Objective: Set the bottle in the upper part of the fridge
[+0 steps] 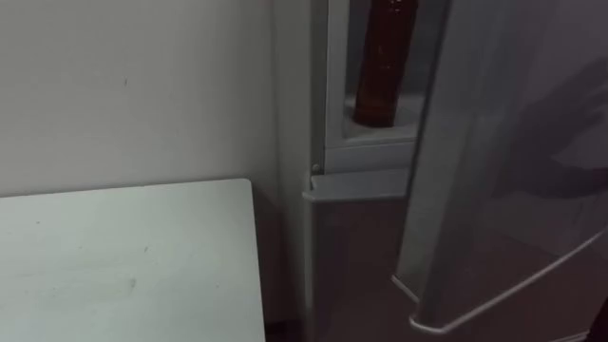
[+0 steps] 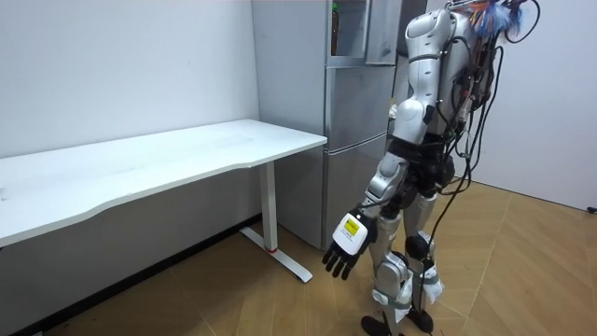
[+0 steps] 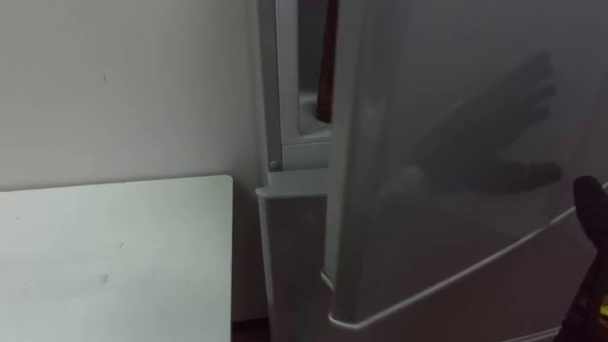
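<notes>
Evidently the bottle (image 1: 385, 62) stands inside the upper fridge (image 1: 370, 144); its door (image 1: 503, 161) ajar, closing remains. Left hand (image 2: 347, 245) hangs, fingers (image 2: 334, 267) relaxed; right hand (image 3: 597, 214) fingers: open.

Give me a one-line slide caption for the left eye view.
Brown bottle stands in the upper fridge compartment, door partly open, white table to the left.

Bottle (image 1: 385, 66) upright on fridge shelf (image 1: 410, 112)

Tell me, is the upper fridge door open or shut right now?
Open. The upper fridge door stands swung outward, and through the gap the bottle shows upright inside the compartment.
</notes>
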Motion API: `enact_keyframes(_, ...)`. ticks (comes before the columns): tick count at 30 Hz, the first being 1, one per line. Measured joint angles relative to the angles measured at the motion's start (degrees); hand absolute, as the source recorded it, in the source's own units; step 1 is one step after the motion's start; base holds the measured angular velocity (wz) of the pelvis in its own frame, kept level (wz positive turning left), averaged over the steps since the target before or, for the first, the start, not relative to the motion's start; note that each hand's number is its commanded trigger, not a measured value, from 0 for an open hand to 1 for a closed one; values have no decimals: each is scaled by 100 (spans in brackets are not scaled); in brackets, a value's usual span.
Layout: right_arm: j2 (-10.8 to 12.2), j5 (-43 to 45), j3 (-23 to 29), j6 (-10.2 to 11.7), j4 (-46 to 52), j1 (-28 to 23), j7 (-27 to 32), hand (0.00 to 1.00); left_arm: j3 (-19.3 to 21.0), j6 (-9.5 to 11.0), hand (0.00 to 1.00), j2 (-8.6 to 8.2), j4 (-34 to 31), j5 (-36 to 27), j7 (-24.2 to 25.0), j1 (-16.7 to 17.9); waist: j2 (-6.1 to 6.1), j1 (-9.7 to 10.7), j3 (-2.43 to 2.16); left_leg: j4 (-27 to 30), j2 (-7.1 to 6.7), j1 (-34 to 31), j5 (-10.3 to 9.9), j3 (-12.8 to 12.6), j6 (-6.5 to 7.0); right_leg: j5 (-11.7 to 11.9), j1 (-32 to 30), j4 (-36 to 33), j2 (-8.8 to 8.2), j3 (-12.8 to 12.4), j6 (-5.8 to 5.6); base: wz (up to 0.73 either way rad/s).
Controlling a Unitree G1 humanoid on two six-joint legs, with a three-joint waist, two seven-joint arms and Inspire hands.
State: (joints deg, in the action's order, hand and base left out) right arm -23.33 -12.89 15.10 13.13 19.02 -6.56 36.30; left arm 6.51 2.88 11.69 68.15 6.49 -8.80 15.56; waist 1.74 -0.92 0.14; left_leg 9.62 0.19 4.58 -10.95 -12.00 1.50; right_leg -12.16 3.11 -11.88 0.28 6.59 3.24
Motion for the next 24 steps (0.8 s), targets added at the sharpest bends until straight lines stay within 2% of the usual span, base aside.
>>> enact_keyframes(4, 10, 3, -42, -15, 0, 19, -170, 0, 7, -47, 0, -5, 0, 57, 0, -31, -35, -99, -2, -10, -1, 1, 0, 11, 0, 0, 1, 6, 0, 2, 0, 0)
enact_keyframes(14, 99, 2, -82, -71, 0, 152, -316, 0, 8, -139, 0, -4, -14, 110, 0, -46, -8, -117, -3, -9, -4, -5, 0, -1, 0, -1, 1, 14, -5, 6, -1, 0)
enact_keyframes(24, 102, 4, -575, -124, -1, 457, -447, 0, -96, -163, 0, -3, 1, 108, 41, -77, 6, -108, -5, 1, -3, -4, 0, 12, 0, 0, 2, 12, -6, 4, -1, 0)
